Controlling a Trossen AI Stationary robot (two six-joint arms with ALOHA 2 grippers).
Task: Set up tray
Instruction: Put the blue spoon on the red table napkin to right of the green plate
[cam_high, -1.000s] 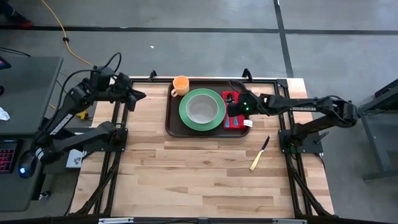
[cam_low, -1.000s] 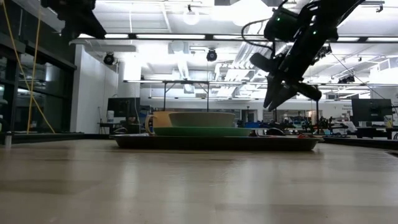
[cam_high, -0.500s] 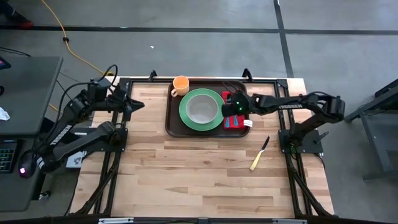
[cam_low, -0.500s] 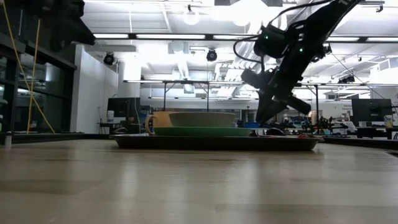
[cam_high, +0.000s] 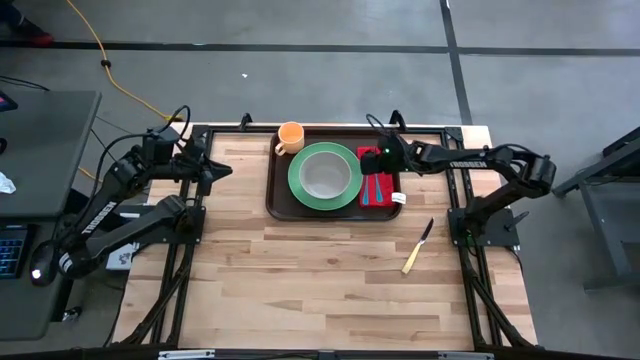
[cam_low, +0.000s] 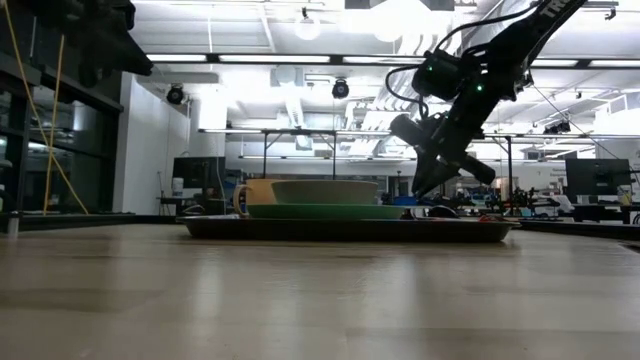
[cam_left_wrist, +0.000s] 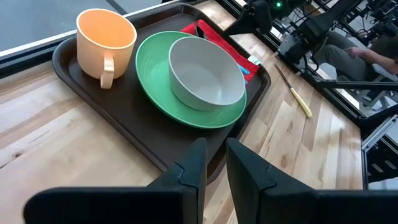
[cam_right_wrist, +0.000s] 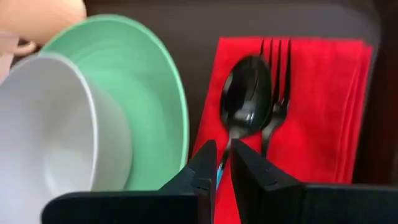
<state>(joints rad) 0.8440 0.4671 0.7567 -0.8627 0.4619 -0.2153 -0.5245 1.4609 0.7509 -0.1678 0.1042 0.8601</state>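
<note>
The right gripper (cam_high: 372, 156) hangs tilted over the red napkin (cam_right_wrist: 311, 112), fingers nearly together on nothing, above a black spoon (cam_right_wrist: 245, 102) and fork (cam_right_wrist: 278, 106). The left gripper (cam_left_wrist: 211, 163), likewise narrow and empty, waits beside the tray (cam_high: 280, 195) at the table's far middle.

The tray (cam_high: 276, 196) is dark brown, rectangular, round-cornered, with a raised rim. It lies flat at the table's far middle, loaded with tableware.
</note>
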